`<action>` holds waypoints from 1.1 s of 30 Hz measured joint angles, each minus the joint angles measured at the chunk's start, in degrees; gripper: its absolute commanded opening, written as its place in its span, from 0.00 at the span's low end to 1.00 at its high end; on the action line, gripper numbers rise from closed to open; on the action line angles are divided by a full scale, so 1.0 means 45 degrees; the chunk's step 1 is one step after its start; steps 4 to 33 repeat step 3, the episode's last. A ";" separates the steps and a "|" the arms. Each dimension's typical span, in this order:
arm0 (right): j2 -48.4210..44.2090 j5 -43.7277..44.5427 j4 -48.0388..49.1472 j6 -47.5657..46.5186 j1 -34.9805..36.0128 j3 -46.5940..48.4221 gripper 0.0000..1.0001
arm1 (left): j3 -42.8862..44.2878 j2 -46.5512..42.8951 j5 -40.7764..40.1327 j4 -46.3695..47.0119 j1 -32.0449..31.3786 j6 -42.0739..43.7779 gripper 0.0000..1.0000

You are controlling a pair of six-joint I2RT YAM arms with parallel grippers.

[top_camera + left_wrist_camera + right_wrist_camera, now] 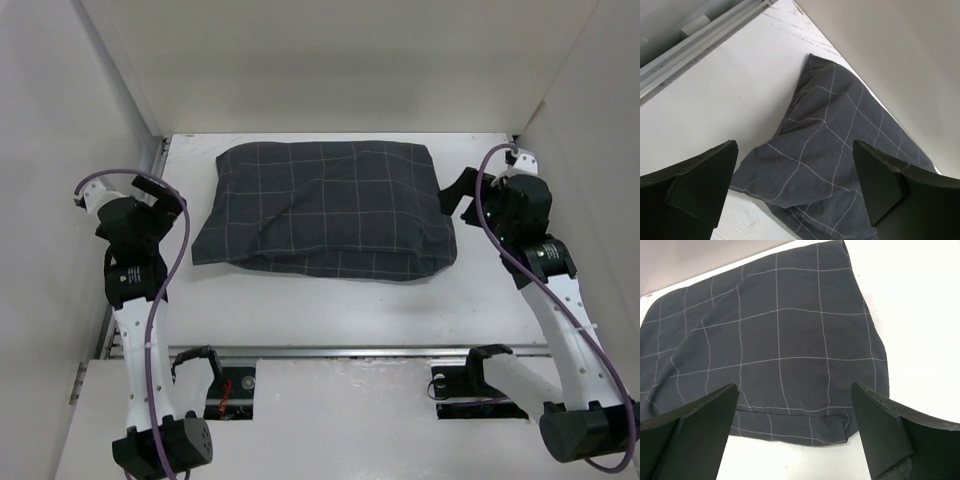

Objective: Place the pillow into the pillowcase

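The pillowcase (330, 205), dark grey with a thin light check, lies plump across the back middle of the white table (330, 310). The pillow is hidden; none of its surface shows in any view. My left gripper (152, 188) hovers open off the case's left end. In the left wrist view its fingers frame a rumpled corner of the pillowcase (835, 145) with nothing between them (795, 147). Just off the case's right end my right gripper (458, 192) also stands open. The right wrist view looks over the pillowcase (780, 350) through the empty gap of that gripper (795, 386).
White enclosure walls (60, 120) stand close on the left, back and right. A metal rail (350, 350) runs along the table's near edge, with the arm bases (165, 445) below it. A purple cable (175, 250) loops beside each arm.
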 measured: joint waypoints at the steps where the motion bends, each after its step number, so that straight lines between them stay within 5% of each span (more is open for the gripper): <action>1: -0.0019 -0.0039 0.0078 0.0000 0.0000 -0.0107 1.00 | -0.0005 0.0019 0.0126 0.0015 0.0000 0.0102 1.00; 33: -0.0024 -0.0083 0.0160 0.0000 0.0000 -0.0296 1.00 | 0.0000 0.0102 0.0340 0.0053 0.0000 0.0325 1.00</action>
